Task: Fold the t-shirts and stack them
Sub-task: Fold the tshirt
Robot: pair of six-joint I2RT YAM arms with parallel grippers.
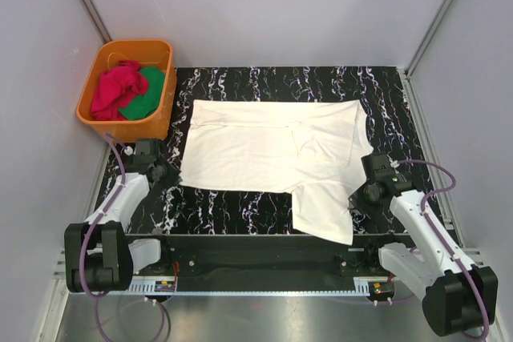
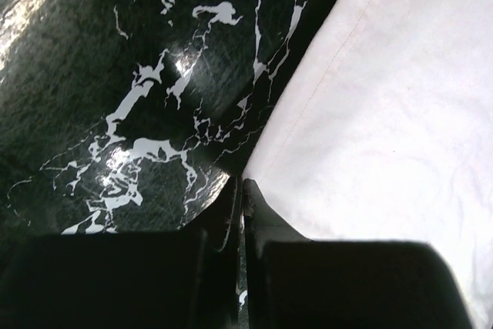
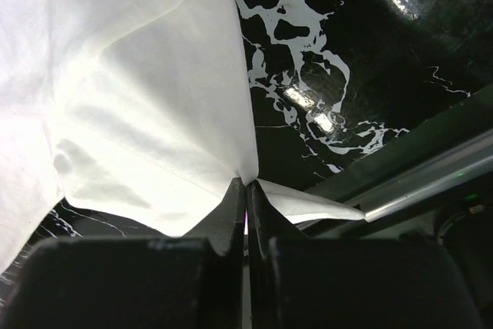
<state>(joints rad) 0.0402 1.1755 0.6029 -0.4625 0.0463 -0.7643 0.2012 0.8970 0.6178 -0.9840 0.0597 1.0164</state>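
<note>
A large cream-white t-shirt (image 1: 264,146) lies spread on the black marble table (image 1: 240,210), one part hanging toward the front edge at the right. My left gripper (image 1: 169,174) is at the shirt's near-left corner. In the left wrist view (image 2: 243,184) its jaws are closed right where the corner of the cloth (image 2: 385,113) meets the tips. My right gripper (image 1: 358,195) is shut on the shirt's right edge. In the right wrist view (image 3: 246,182) the cloth (image 3: 139,98) tents up from the pinch. A red t-shirt (image 1: 115,90) lies crumpled in the tub.
An orange plastic tub (image 1: 160,114) stands at the back left, on the table's corner, holding the red shirt and a green cloth (image 1: 146,95). Grey walls close in the sides and back. A metal rail (image 3: 431,179) runs along the table's front edge.
</note>
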